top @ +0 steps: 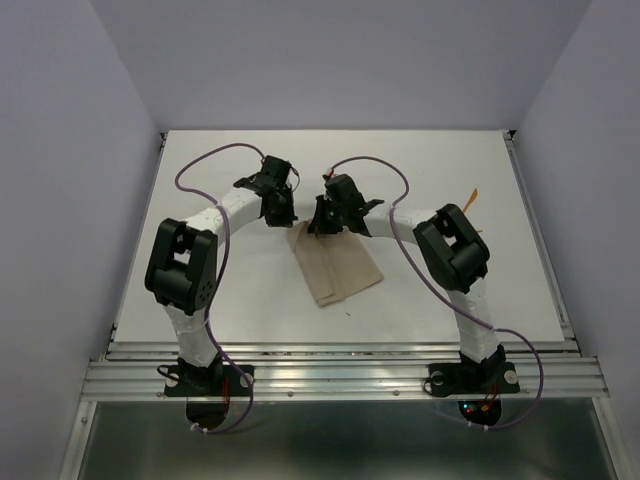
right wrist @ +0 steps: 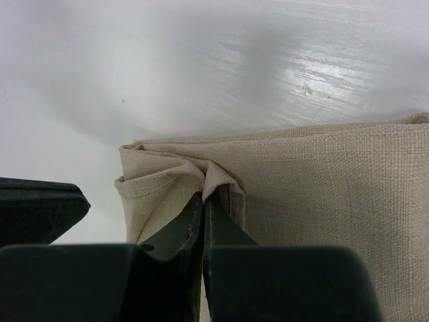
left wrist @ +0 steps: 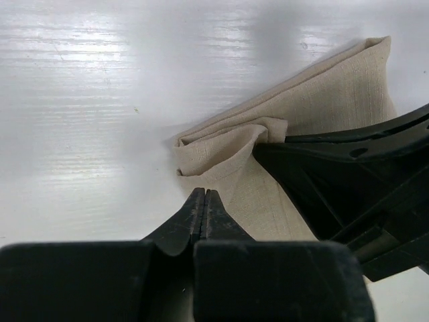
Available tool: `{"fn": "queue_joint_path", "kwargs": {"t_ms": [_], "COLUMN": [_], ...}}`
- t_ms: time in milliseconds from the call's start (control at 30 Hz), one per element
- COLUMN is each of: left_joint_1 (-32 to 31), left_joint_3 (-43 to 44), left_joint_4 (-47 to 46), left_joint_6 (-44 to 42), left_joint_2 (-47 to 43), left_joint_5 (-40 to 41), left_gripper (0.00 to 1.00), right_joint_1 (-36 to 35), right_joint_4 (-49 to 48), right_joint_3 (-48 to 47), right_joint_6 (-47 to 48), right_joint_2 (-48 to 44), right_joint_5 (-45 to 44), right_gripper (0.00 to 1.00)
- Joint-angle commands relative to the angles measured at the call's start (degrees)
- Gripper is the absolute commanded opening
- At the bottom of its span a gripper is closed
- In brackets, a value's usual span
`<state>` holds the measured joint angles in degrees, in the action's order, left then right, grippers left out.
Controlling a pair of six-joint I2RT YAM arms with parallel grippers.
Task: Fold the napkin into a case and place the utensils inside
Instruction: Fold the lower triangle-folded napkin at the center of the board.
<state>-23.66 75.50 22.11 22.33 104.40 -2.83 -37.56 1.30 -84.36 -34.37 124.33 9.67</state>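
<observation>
Napkin (top: 338, 268) lies folded in layers at the middle of the table (top: 230, 290), an oblong set slantwise and well apart from every edge. Its far corner is bunched into a small ridge. Right gripper (right wrist: 203, 204) has its jaws pressed together on that ridge, pinching a pleat of cloth. Left gripper (left wrist: 204, 201) sits just beside it, jaws pressed together too, tips at the cloth's edge. It possibly catches a layer, but the view is too tight to be sure. One orange utensil (top: 471, 197) lies near the right edge of the table, well apart from the napkin, partly hidden behind the right arm.
</observation>
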Motion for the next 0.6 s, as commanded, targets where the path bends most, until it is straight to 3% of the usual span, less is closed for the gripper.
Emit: {"fn": "queue_joint_path", "kwargs": {"t_ms": [0, 567], "left_joint_1": [0.19, -0.42], "left_joint_3": [1.74, 2.98], "left_joint_4": [-0.67, -3.04], "left_joint_6": [-0.44, 0.70], "left_joint_2": [1.33, 5.03], "left_joint_5": [-1.47, -5.26], "left_gripper": [0.00, 0.00], "right_joint_1": [0.12, 0.12], "right_joint_4": [-2.44, -2.53], "right_joint_3": [0.69, 0.86], "right_joint_6": [-0.26, -0.08], "right_joint_2": [-0.67, -0.76], "right_joint_5": [0.43, 0.61], "right_gripper": [0.01, 0.01]}}
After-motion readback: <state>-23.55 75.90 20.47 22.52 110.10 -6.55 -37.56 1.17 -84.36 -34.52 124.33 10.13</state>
